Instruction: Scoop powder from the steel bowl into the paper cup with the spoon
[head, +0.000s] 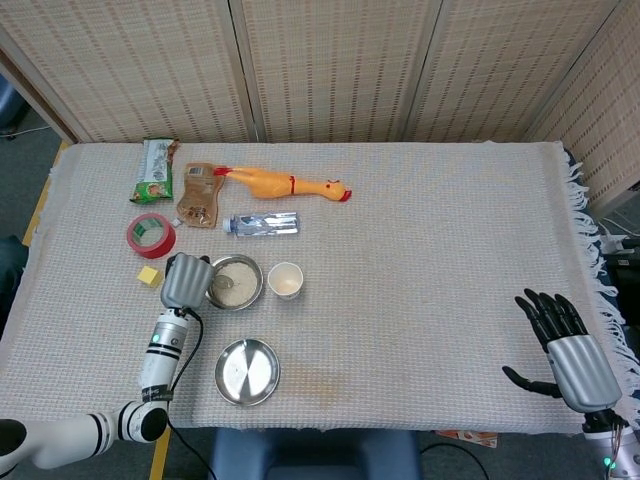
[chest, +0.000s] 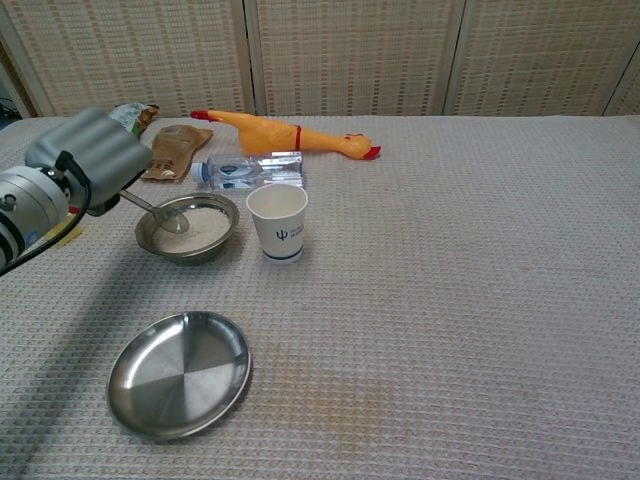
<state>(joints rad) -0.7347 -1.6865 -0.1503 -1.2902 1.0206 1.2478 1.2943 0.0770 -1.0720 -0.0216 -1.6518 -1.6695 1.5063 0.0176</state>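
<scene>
Spoon (chest: 155, 209) dipping into steel bowl (chest: 187, 228) shows from chest and head.

Left hand (head: 186, 279) beside steel bowl (head: 238, 296); right hand (head: 568, 347) apart, fingers (head: 546, 310) spread.

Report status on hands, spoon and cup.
Left hand holds metal spoon, tip in steel powder bowl. Right hand open, idle. White paper cup beside bowl, path unobstructed.

The head view looks steeply down over the whole cloth-covered table (head: 420, 260); the chest view faces it low and closer, sharing its left-centre.
</scene>
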